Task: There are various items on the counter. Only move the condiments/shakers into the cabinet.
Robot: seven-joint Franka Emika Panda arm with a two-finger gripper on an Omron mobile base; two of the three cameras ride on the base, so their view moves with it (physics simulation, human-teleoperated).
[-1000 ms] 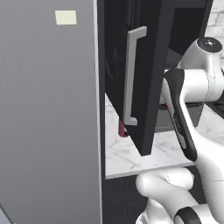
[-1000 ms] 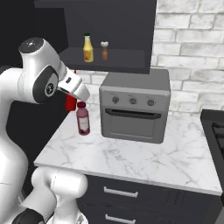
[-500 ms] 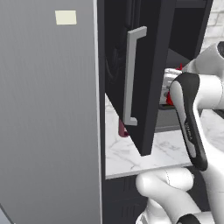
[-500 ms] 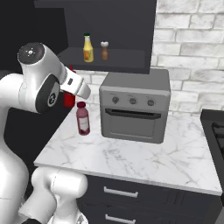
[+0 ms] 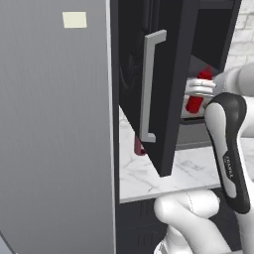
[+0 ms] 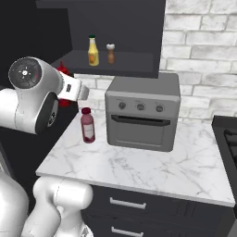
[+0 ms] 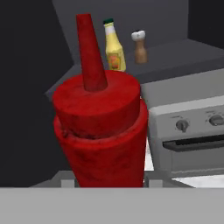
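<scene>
My gripper is shut on a red squeeze bottle with a pointed nozzle, held in the air just right of the open black cabinet door with its grey bar handle. In the right base view the gripper sits at the cabinet's left edge, and the arm hides most of the red bottle. The hand view has the red bottle upright and close. A yellow bottle and a brown shaker stand on the cabinet shelf. White marble counter lies below.
A dark red drink bottle stands on the counter beside a silver toaster oven. The tall grey panel with a pale sticker closes off the left. A stove edge shows at the far right.
The arm has swung up and left towards the cabinet with the red bottle, which now shows past the door's edge in the left base view. Nothing on the counter moved.
</scene>
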